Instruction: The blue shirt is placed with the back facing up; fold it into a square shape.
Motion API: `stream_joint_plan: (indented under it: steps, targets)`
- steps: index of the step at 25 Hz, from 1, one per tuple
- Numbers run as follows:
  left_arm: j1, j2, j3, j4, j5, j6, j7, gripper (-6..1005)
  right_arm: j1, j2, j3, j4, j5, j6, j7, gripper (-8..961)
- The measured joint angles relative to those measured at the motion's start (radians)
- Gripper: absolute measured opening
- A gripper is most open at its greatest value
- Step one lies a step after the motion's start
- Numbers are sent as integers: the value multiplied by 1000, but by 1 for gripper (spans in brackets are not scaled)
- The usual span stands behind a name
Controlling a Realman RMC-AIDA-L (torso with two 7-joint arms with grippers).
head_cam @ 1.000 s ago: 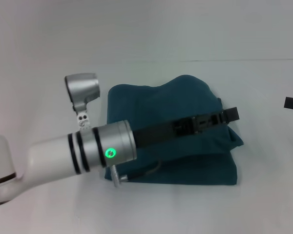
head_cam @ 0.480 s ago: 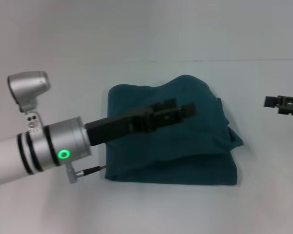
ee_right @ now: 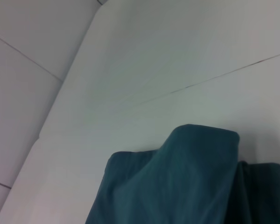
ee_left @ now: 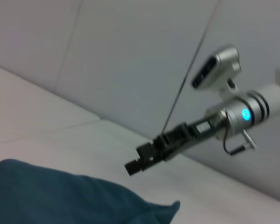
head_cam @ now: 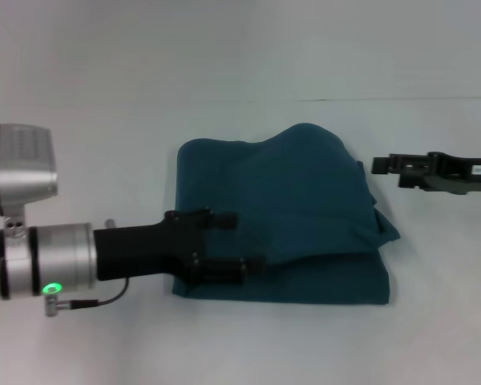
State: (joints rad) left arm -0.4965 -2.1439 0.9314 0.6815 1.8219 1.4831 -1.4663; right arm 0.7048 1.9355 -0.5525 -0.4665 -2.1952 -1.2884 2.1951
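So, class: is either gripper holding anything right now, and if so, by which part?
Nothing is held. The left gripper is open above the blue shirt; the right gripper is off to its side, empty.

Head view looks forward and down from above onto the white bench [head_cam: 248, 345], with the whole blue shirt [head_cam: 305, 200] mid-frame, left arm entering from the left, right arm from the right. Left wrist view sits low near the bench, facing across the shirt [ee_left: 60, 196] edge toward the right gripper [ee_left: 139, 164] and the wall behind. Right wrist view looks down at an angle onto the shirt [ee_right: 186, 182] and bench. All three views share the shirt.
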Motion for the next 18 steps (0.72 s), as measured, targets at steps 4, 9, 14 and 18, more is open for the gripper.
stream_joint_plan:
  steps: [4, 9, 14, 18]
  targets:
    - [18, -1, -37, 37, 39, 48, 34, 949, 25, 23, -4, 22, 0, 52, 8, 916]
    - [20, 2, -57, 48, 80, 71, 52, 950, 52, 39, -29, 40, 0, 91, 18, 917]
    - [17, 3, -62, 50, 91, 67, 53, 950, 59, 41, -49, 41, 0, 105, 41, 917]
    - [18, -1, -64, 48, 90, 64, 54, 950, 59, 42, -69, 41, 0, 115, 55, 916]
